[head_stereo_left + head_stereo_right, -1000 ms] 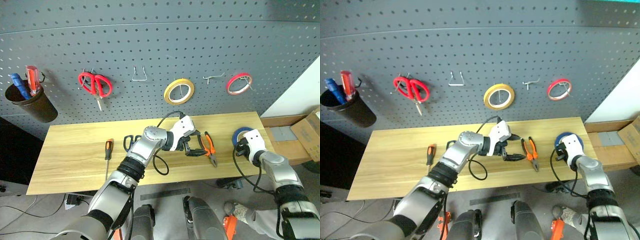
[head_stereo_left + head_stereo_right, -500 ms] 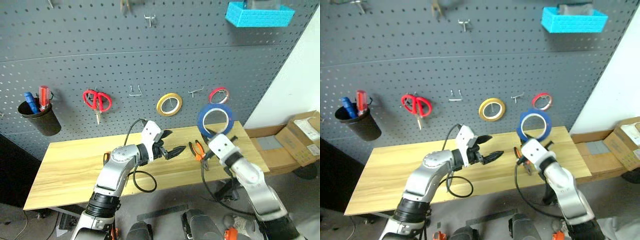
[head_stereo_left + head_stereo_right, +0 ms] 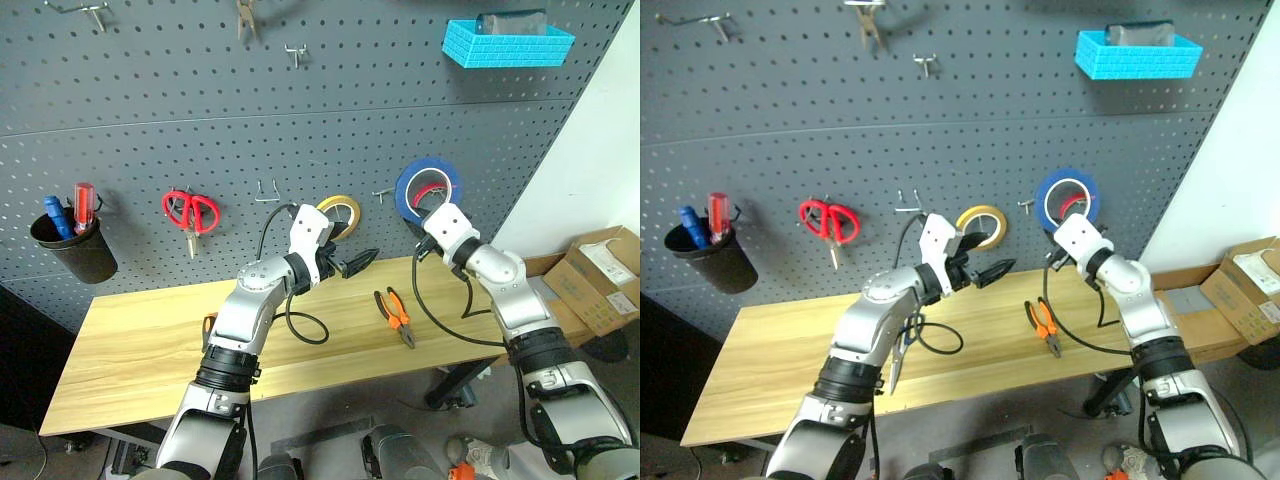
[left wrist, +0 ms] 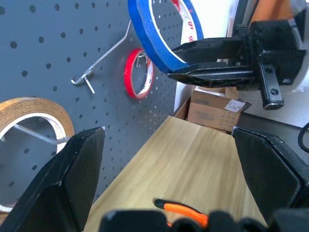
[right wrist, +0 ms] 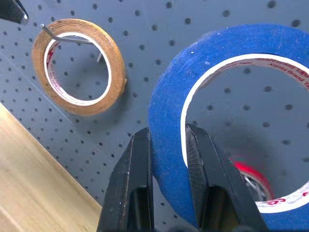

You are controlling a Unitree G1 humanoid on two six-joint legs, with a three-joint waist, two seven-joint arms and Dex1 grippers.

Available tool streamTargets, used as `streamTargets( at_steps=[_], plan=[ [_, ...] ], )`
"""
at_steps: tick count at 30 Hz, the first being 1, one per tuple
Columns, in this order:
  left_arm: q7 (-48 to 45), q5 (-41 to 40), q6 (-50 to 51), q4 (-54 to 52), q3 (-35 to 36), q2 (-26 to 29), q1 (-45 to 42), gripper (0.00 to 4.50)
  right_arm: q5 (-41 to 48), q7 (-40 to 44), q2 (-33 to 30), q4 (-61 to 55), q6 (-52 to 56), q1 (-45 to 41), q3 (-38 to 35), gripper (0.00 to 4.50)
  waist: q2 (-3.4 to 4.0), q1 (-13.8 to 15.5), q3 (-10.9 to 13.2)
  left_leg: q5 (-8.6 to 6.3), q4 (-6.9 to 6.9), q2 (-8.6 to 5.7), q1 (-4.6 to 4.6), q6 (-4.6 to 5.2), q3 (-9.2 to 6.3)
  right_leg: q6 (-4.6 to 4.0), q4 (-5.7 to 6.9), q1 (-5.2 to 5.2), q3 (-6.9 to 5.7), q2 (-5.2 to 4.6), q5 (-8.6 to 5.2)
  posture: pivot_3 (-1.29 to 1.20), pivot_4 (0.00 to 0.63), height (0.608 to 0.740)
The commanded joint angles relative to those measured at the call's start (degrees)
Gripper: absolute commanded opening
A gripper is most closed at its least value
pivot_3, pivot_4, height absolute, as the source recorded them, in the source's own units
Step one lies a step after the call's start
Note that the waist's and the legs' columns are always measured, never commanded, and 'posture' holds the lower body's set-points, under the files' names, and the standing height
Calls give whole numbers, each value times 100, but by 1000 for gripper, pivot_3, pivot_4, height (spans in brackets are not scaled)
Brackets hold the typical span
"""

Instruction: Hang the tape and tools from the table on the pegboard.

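Observation:
My right gripper (image 5: pixel 169 164) is shut on the lower rim of the wide blue tape (image 3: pixel 432 163). It holds the roll upright, close to the pegboard (image 3: pixel 300 130) and in front of the thin red roll (image 4: pixel 137 72). A bare hook (image 4: pixel 104 55) sticks out between the red roll and the yellow roll (image 5: pixel 77 67). My left gripper (image 3: pixel 358 262) is open and holds nothing; it hovers above the table (image 3: pixel 140 350), pointing toward the tape. The orange-and-black pliers (image 3: pixel 393 316) lie on the table below both grippers. My left arm partly hides the orange handle of the screwdriver (image 3: pixel 208 324).
Red-handled scissors (image 3: pixel 190 210) and a black cup (image 3: pixel 68 245) with blue and red screwdrivers hang at the left of the board. A second bare hook (image 3: pixel 267 192) is beside the scissors. A turquoise bin (image 3: pixel 507 42) hangs high on the right. Cardboard boxes (image 3: pixel 600 280) stand past the table's right end.
The camera has tilted up. My right gripper lifted the blue tape from the table's right end up to the pegboard by the red roll. My left gripper rose off the pliers.

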Motion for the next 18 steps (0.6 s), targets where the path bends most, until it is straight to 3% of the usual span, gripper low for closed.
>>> streamTargets(
  at_steps=[1, 6, 12, 18],
  plan=[
    [24, -145, -182, -14, 116, -46, -195, 4500, 122, 289, -49, 331, -471, -440, -75, 403, 0, 5, 0, 0, 2, -2, 0, 0, 2, 1, 2, 0, -1, -2, 0, -114, 0, 740],
    [17, -188, -193, -1, 152, -11, -184, 4500, 46, 483, -4, 878, -916, -722, -22, 403, 1, 20, -1, 0, 20, -7, 2, 0, 13, 43, 3, 3, 11, -5, -4, -100, 0, 740],
    [47, -230, -183, -46, 127, -9, -182, 4500, 107, 799, -9, 1602, -999, -1143, -84, 403, -1, 62, -2, 2, 25, -16, 75, 0, 72, 45, 65, 19, 98, -2, -6, -92, 0, 740],
    [96, -238, -243, -23, 129, -61, -247, 4500, 105, 1124, -26, 2502, -1130, -1628, -118, 403, -2, 25, -3, 2, 26, -9, 83, 1, 117, 45, 80, 19, 121, 6, -5, -81, 0, 740]
  ],
)
